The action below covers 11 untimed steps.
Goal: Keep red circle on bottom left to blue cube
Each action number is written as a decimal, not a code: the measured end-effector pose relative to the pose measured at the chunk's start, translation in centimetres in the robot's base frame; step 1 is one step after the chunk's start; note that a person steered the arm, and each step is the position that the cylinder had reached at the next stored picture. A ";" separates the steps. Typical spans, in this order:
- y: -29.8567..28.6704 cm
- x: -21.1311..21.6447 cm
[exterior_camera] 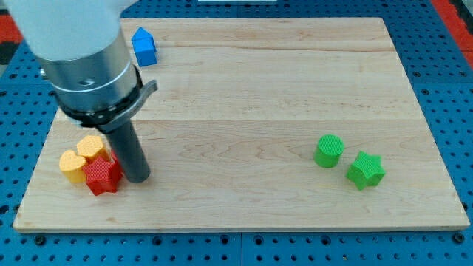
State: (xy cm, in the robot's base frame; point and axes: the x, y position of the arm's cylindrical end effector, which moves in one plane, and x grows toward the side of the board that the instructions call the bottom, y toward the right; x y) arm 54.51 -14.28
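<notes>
The blue cube [145,46] sits near the board's top left edge, just right of the arm's grey body. Only a sliver of the red circle shows between the red star and my tip; the arm covers part of the board's left side. A red star [102,176] lies at the bottom left. My tip [138,178] is down on the board right beside the red star's right side, touching or nearly touching it, and far below the blue cube.
Two yellow blocks, one a heart [72,166] and the other [92,148] above it, press against the red star's left. A green circle [329,151] and a green star [365,170] sit at the right. The wooden board [259,89] rests on a blue pegboard.
</notes>
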 end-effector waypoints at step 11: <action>-1.8 -16.5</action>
